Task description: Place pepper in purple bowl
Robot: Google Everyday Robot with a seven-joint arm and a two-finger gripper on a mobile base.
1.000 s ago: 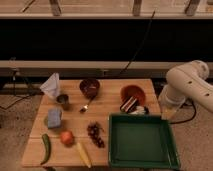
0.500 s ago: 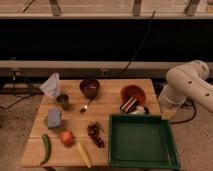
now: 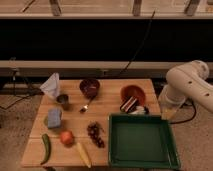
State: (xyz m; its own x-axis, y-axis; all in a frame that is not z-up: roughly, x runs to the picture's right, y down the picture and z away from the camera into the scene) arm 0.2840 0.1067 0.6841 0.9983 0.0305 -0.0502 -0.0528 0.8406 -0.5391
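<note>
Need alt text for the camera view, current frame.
A green pepper lies at the wooden table's front-left corner, far from the purple bowl at the back. The white robot arm is folded beside the table's right edge, its gripper pointing down; a green tray fills the front right.

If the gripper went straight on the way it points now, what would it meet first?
The gripper, beside the table's right edge, seems to point downward; it would probably meet the green tray, though depth is unclear.
</note>
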